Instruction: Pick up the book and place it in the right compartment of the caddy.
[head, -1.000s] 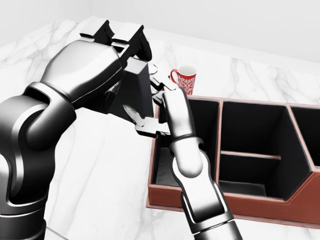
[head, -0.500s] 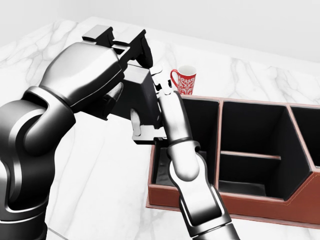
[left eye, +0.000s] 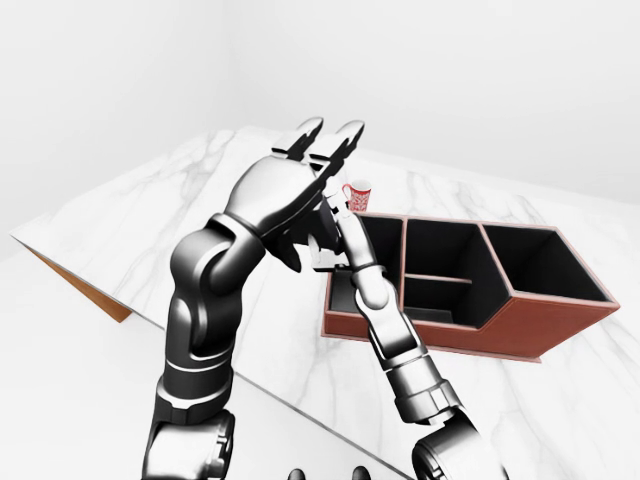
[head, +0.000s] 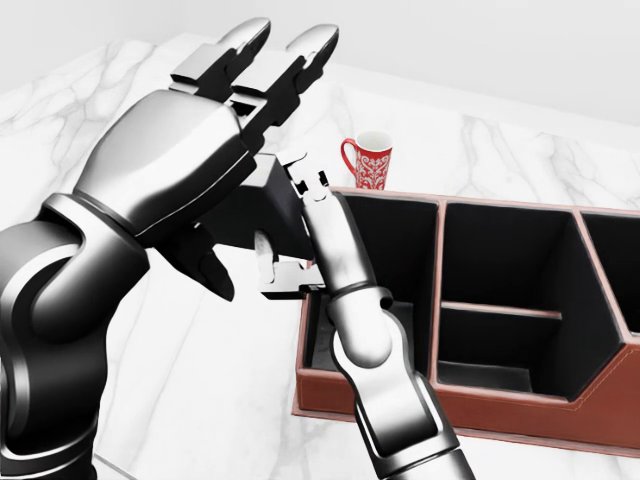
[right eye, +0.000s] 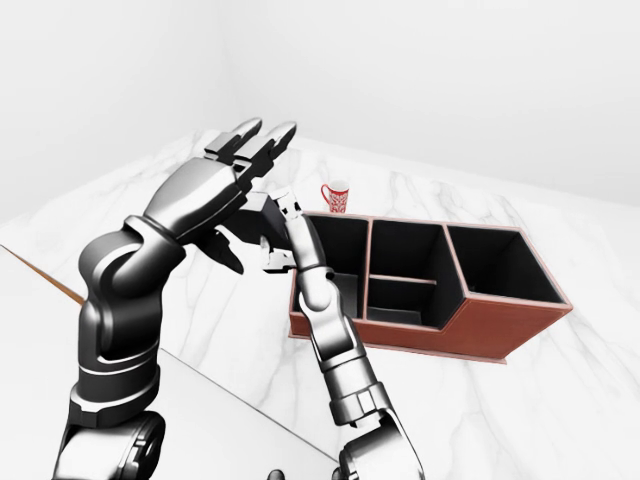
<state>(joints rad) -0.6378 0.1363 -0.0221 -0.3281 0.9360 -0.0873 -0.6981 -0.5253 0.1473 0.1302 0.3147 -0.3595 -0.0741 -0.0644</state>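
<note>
The book (head: 268, 205), a dark slab, is held in the air above the marble surface (head: 200, 340), just to the left of the caddy (head: 455, 400) in the head view, over its left rim. It is carried by the right robot hand (head: 290, 225), whose fingers are seen closed against its near face and lower edge. The left robot hand (head: 200, 150) stands in front and to the left of the book with its fingers (head: 290, 55) spread straight out, gripping nothing; whether its palm touches the book cannot be told.

The step in hand is judged to be the carry, after a handover between the two hands: the book has been lifted but not yet brought to its place. The caddy has three sections in a row; the left one lies directly below the book, the middle one is split by a low shelf, and the right compartment (left eye: 545, 265) is directly beside it, at the far right of the left-eye view. All appear empty.

For the next move, the left robot hand should be cleared away, and the book should be carried rightward across the caddy, kept above the dividers. It must be turned on edge to fit the narrow, slanted opening, then lowered before release. The red-and-white mug (head: 370, 160) beyond the caddy's top left corner need not be disturbed.
</note>
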